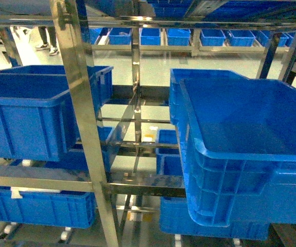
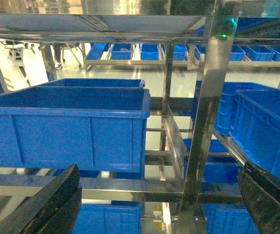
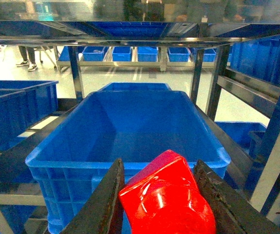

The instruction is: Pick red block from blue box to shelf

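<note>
Red block (image 3: 166,197) sits clamped between the two dark fingers (image 3: 105,204) of the right gripper (image 3: 165,214), filling the gap from one finger to the other, its glossy face catching the overhead lights. It hangs in the air just in front of the near rim of a big bright blue ribbed crate (image 3: 130,126) on the steel shelf (image 3: 213,83), and that crate's floor shows nothing but blue plastic. Over on the other arm, the left gripper (image 2: 154,207) has its fingers spread wide, one at each bottom corner of its wrist view, nothing between them, facing another blue crate (image 2: 66,126) on the same tier. From the head camera, the right-hand crate (image 1: 245,149) juts toward us over the rail, a slotted upright post (image 1: 81,113) cuts down the left of centre, and neither gripper shows there. More blue bins (image 1: 189,36) line a far rack across the floor.
</note>
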{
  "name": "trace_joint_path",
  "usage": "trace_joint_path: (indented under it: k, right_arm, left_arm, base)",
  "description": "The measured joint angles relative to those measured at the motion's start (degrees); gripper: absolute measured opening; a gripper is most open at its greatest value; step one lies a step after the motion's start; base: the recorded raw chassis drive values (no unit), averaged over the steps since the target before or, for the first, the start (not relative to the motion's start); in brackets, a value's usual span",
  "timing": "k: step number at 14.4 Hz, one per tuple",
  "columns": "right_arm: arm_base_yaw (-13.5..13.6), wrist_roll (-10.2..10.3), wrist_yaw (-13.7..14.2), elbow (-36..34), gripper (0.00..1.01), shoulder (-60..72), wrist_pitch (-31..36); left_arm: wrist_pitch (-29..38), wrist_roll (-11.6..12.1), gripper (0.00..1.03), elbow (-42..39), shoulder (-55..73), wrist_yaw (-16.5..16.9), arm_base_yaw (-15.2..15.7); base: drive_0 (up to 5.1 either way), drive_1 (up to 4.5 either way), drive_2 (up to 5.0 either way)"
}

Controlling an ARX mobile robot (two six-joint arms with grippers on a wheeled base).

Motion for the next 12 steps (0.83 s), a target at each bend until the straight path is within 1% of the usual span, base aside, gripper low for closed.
trace_joint_path:
  k: [12]
  right_arm:
    - [0.0,0.0,0.0,0.0,0.35,0.0,0.0]
  left_arm:
    - [0.0,0.02,0.98,0.0,0.0,0.0,0.0]
  base:
    - [0.0,0.0,0.0]
